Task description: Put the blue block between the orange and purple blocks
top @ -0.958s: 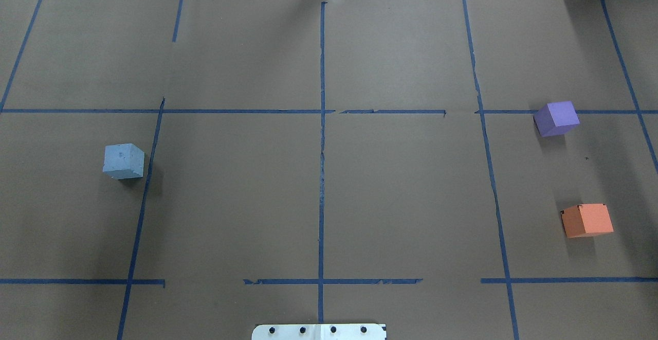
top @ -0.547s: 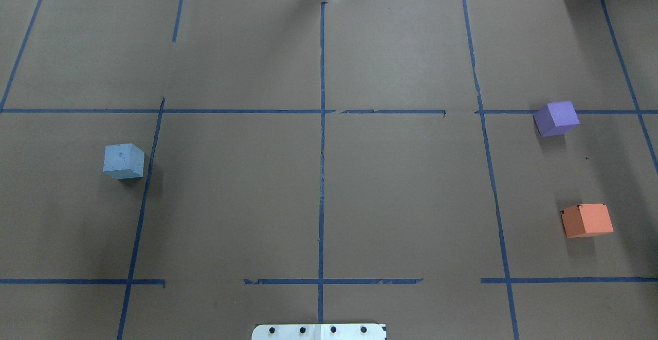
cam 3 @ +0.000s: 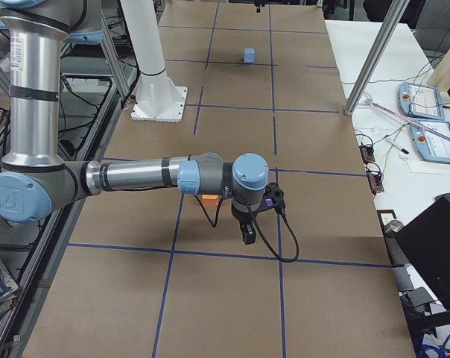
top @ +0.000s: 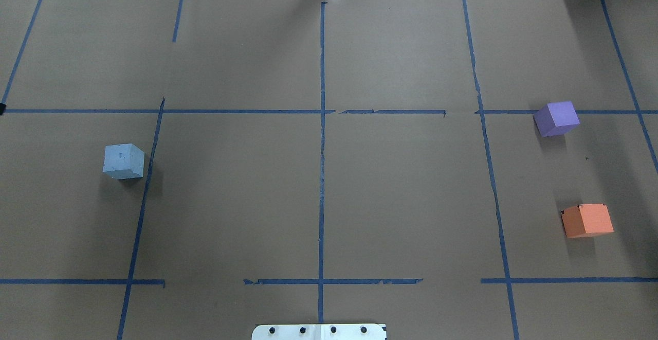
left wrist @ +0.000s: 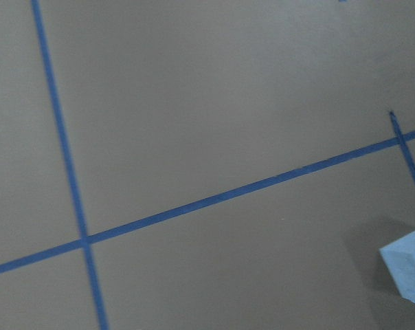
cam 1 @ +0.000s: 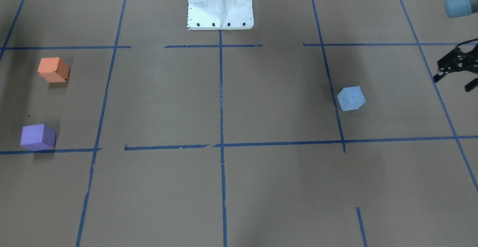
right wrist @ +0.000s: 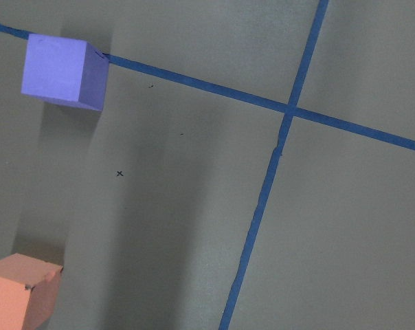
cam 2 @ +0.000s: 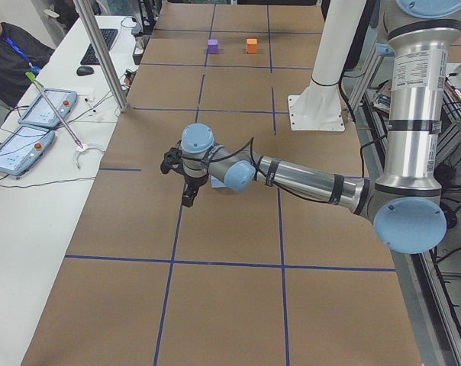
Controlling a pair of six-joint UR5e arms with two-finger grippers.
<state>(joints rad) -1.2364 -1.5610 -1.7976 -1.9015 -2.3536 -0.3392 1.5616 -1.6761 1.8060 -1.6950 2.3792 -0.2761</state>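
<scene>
Blue block [top: 123,161] untouched near the desk's [top: 401,201] left edge; purple block [top: 556,118] and orange block [top: 587,220] far off by the right edge. Left gripper [cam 1: 452,82] wide, empty, nearby. Right gripper [cam 3: 261,218]: wide, empty. Whole task left.

One blue block [top: 123,161], one orange block [top: 587,220] and one purple block [top: 556,118].

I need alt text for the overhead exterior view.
A blue block sits alone at the left of a brown paper-covered table crossed by blue tape lines; a purple block and an orange block sit apart at the right.
</scene>
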